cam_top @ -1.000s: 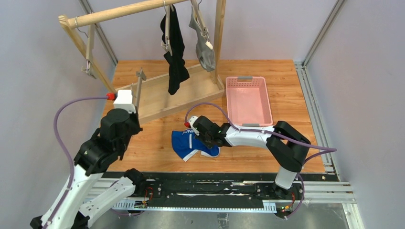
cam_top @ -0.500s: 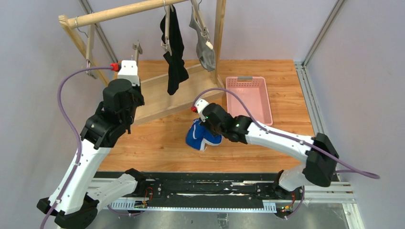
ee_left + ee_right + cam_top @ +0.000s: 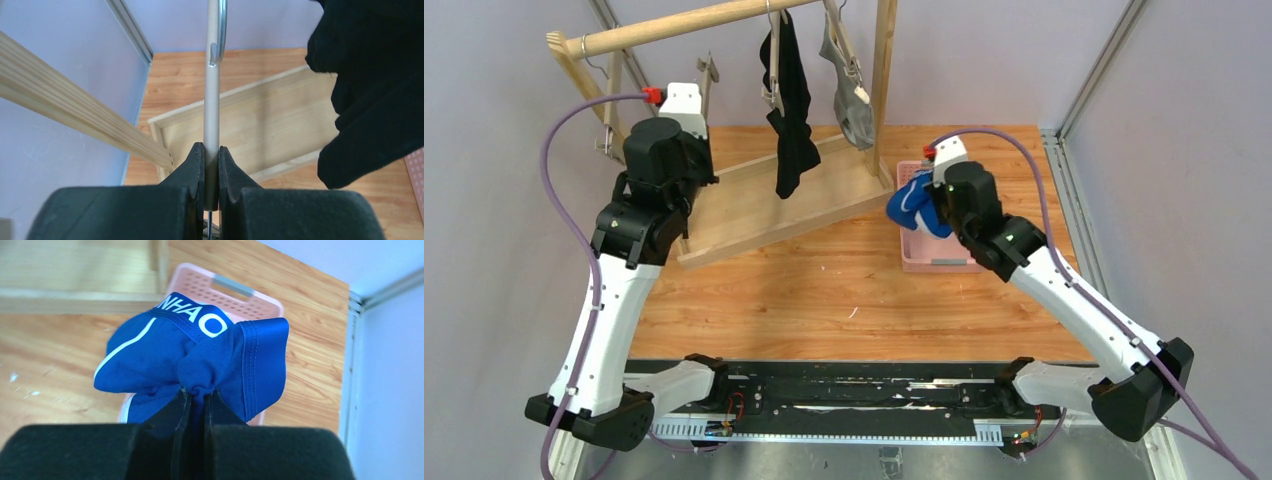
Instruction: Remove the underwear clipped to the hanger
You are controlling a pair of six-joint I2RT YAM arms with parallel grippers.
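Blue cloth was bunched up in the right gripper (image 3: 196,399). Its two fingers were pinched shut on a little knot of the blue underwear (image 3: 200,350). The rest of the cloth puffed out past the fingertips. The band with the white letters was on the far side, pointing away from the fingers, and a white stripe ran down the left side. The bundle was held up in the air over the left part of the pink basket (image 3: 929,262), not touching it.

The black underwear (image 3: 792,120) hung long and straight down from its clip on the wooden rack (image 3: 684,28). The grey underwear (image 3: 854,105) hung the same way just to the right of it, near the rack's post.

The left gripper (image 3: 211,167) was closed tight on a thin wooden hanger rod (image 3: 212,110). The rod stood straight up between the fingers, with almost no gap on either side.

The top view showed both arms, all three pieces and the table (image 3: 824,290) at once, but the fingers were too small there to see well. The wrist views showed each grip up close (the right one also showed the letters on the band). The left wrist view showed the black cloth as a big dark shape on the right side, apart from the rod.
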